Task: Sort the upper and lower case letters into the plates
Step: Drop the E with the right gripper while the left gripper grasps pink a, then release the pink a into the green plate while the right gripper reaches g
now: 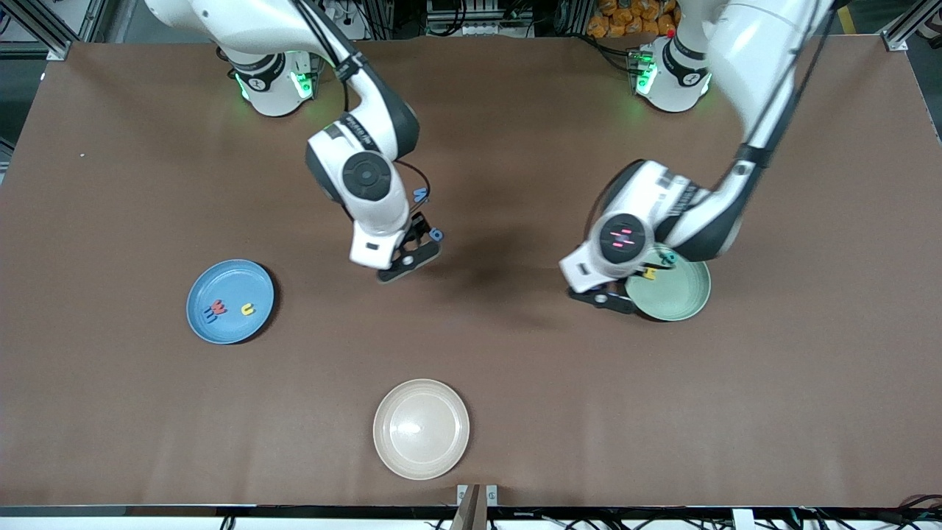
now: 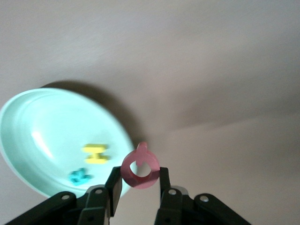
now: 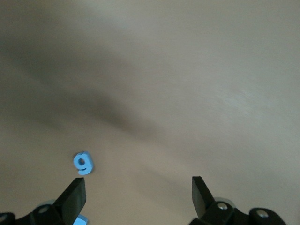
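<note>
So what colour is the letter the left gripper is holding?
Pinkish red letter, clearest in the left wrist view.

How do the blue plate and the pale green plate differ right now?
The blue plate lies toward the right arm's end of the table and holds three letters; the pale green plate lies toward the left arm's end and shows two, a yellow letter and a teal letter. No hand is by the blue plate, while the left hand, shut on a pink letter, is beside the green plate's rim. Both are round, shallow and alike in size.
</note>
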